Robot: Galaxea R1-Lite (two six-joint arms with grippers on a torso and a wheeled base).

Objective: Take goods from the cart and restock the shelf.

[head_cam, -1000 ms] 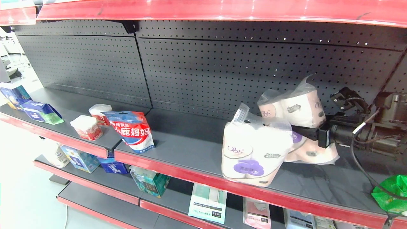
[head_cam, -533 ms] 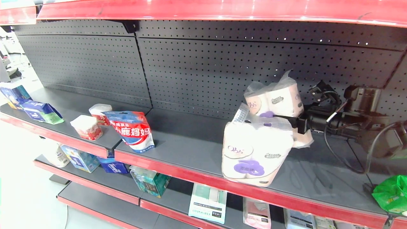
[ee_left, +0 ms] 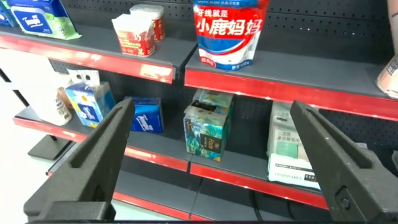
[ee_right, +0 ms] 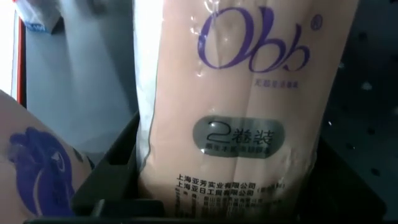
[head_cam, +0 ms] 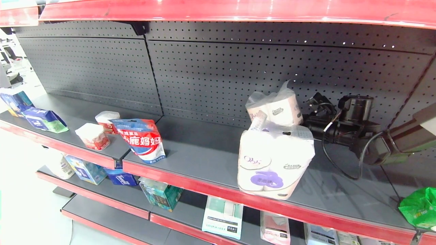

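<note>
A clear-wrapped pack of toilet rolls (head_cam: 275,108) hangs just above the dark shelf board (head_cam: 204,160), close to the pegboard wall. My right gripper (head_cam: 302,119) is shut on it from the right. In the right wrist view the same pack (ee_right: 236,106) sits between the two black fingers (ee_right: 109,171). In front of it, a second, larger pack of toilet rolls (head_cam: 274,163) stands upright at the shelf's red front edge and hides the lower part of the held one. My left gripper (ee_left: 208,155) is open and holds nothing, level with the lower shelves.
On the same shelf to the left stand a red, white and blue pouch (head_cam: 141,139), two small red-and-white tubs (head_cam: 92,136) and blue-green tissue packs (head_cam: 44,119). A green bag (head_cam: 420,207) lies at the far right. Boxed goods (ee_left: 208,124) line the lower shelves.
My right arm has carried the held pack to the left and deeper into the shelf, from beside the front pack to behind it. Nothing else has moved.
</note>
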